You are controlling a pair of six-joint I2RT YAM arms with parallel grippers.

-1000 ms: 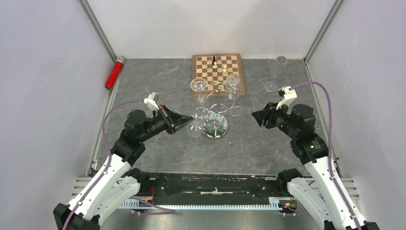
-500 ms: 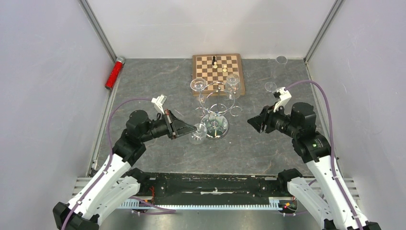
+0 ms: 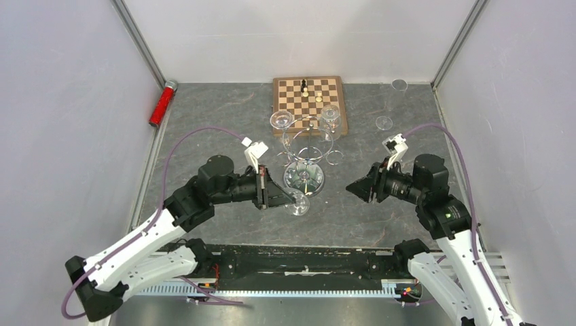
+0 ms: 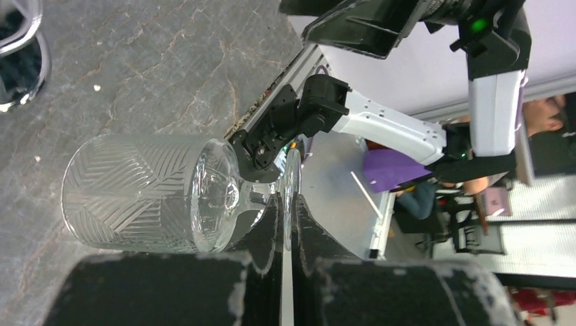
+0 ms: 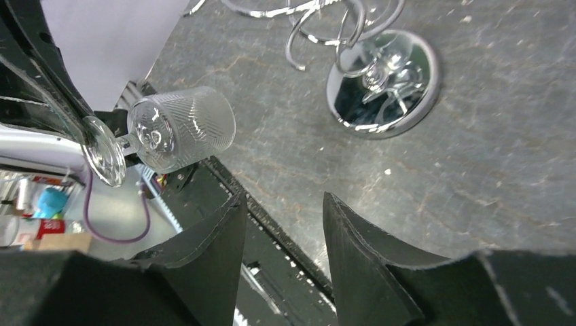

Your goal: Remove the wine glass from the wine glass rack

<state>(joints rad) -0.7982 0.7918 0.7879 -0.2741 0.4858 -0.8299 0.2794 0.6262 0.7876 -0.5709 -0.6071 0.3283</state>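
Observation:
The chrome wine glass rack (image 3: 305,151) stands mid-table on its round mirrored base (image 5: 384,85). Two glasses (image 3: 280,121) still hang on its far loops. My left gripper (image 3: 289,199) is shut on the round foot (image 4: 290,183) of a clear patterned wine glass (image 4: 136,193). It holds the glass upside down, above the table just in front of the rack base and free of the loops. The glass also shows in the top view (image 3: 299,204) and the right wrist view (image 5: 183,125). My right gripper (image 3: 354,188) is open and empty to the right of the rack, its fingers (image 5: 353,251) pointing towards the glass.
A wooden chessboard (image 3: 310,95) with a few pieces lies behind the rack. A red cylinder (image 3: 162,103) lies at the far left wall. One clear glass stands at the back right. White walls enclose the table on three sides.
My left gripper has carried the wine glass from the rack's left loop towards the near edge and to the right. My right gripper has shifted slightly left and nearer.

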